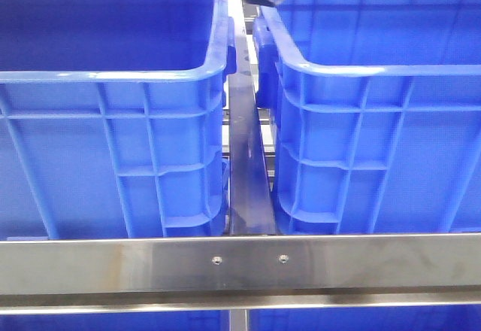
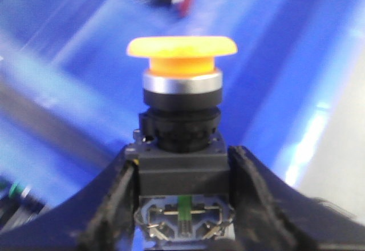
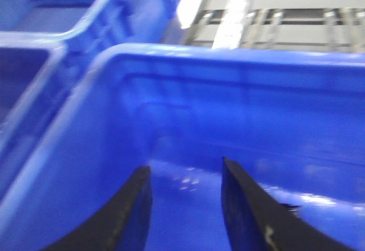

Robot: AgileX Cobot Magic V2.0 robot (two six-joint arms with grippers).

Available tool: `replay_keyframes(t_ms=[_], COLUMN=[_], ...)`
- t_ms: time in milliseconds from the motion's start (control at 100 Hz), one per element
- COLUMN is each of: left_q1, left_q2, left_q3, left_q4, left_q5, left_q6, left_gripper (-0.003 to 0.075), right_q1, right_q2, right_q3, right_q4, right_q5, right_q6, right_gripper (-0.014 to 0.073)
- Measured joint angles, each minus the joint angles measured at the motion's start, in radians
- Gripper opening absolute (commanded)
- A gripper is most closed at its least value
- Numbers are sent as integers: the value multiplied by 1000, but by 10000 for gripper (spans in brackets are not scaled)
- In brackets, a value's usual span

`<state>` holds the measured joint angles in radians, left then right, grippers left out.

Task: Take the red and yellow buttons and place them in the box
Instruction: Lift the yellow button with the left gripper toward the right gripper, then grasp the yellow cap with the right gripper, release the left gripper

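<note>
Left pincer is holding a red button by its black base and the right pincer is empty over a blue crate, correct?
Not quite: in the left wrist view, the button held by the left pincer is orange-yellow, not red. The right pincer is indeed empty over a blue crate.

The right end effector (image 3: 185, 205) hangs inside a blue crate (image 3: 239, 120), its two dark fingers (image 3: 132, 214) parted with bare crate floor between them; a second blue crate (image 3: 51, 40) stands beside it; metal rails (image 3: 274, 25) lie beyond, blurred.
</note>
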<state>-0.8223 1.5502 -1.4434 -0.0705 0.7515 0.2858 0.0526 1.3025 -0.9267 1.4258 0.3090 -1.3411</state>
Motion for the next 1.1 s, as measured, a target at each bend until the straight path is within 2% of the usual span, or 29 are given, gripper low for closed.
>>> replay_keyframes(t_ms=[80, 200, 260, 430, 620, 910, 1100], left_q1=[-4, -4, -4, -6, -6, -6, -6], left_q2=[0, 0, 0, 0, 0, 0, 0], left_q3=[0, 0, 0, 0, 0, 0, 0], left_q4=[-7, -7, -7, -7, -7, -7, -7], left_q5=[0, 0, 0, 0, 0, 2, 2], left_q6=[16, 22, 24, 24, 24, 25, 25], left_gripper=[119, 119, 119, 119, 119, 119, 119], right_q1=[0, 0, 0, 0, 0, 0, 0], right_q2=[0, 0, 0, 0, 0, 0, 0], right_q3=[0, 0, 0, 0, 0, 0, 0], right_q4=[-4, -4, -4, -4, -7, 37, 55], right_q5=[47, 111, 145, 294, 429, 615, 680], right_q6=[13, 87, 144, 318, 415, 445, 445], right_gripper=[391, 606, 667, 633, 633, 633, 633])
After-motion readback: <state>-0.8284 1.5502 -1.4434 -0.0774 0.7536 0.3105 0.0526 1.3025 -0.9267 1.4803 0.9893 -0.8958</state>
